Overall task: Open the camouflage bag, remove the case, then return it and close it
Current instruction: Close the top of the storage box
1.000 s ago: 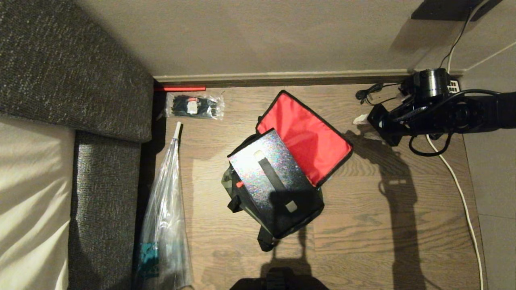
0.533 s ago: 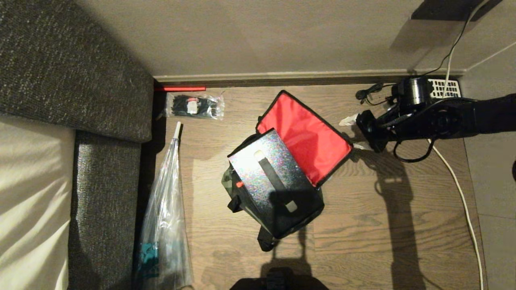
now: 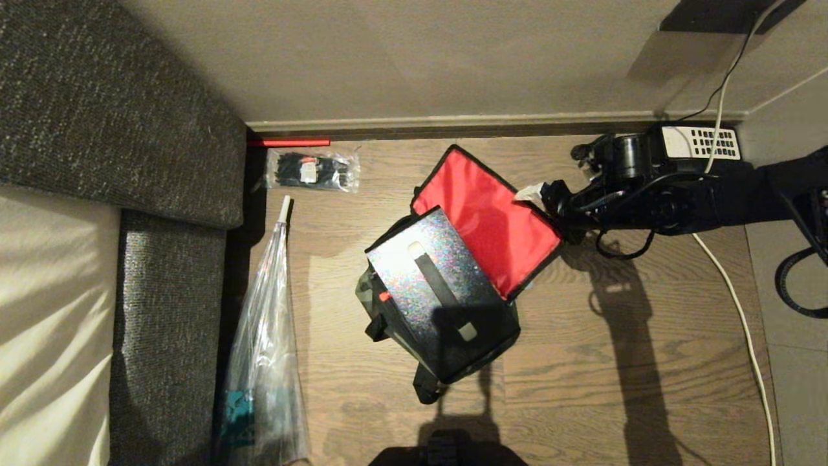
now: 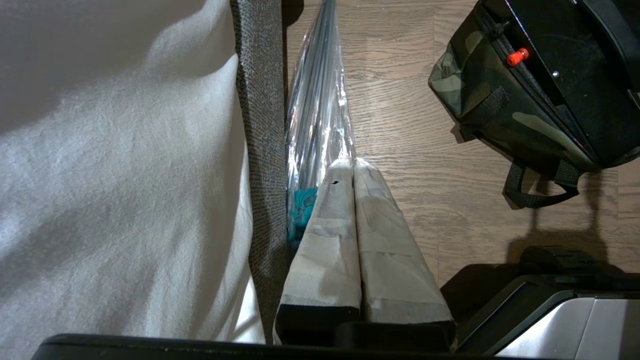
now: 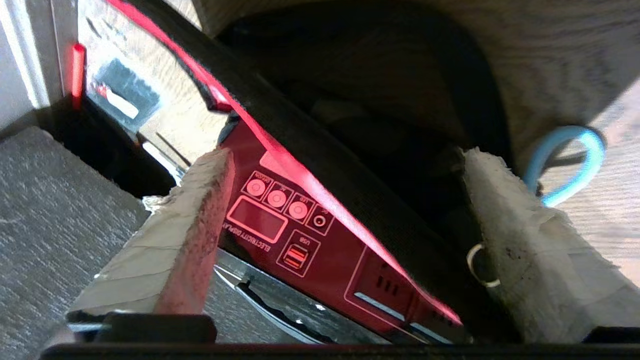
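We see the camouflage bag (image 3: 446, 349) standing on the wooden floor (image 3: 614, 362) with its flap thrown back, the bright red lining (image 3: 488, 220) facing up. The case (image 3: 430, 278) sits inside the bag, its speckled top and black handle (image 3: 438, 285) showing, with the small red button (image 3: 384, 296) on its near-left edge. Our right gripper (image 3: 543, 200) is at the far right edge of the open flap, and in the right wrist view its padded fingers (image 5: 520, 240) stand wide apart on either side of the flap's black rim; we think they are not quite touching it, though the angle is poor. Our left gripper (image 4: 352, 170) is parked high beside the sofa (image 4: 260, 125), its two fingers pressed together and holding nothing, pointing at a clear plastic sleeve (image 3: 265, 349) that lies along the sofa's edge. A small packet (image 3: 312, 170) rests near the skirting, and a white box with a grid of small openings lies by the wall beyond the right arm.
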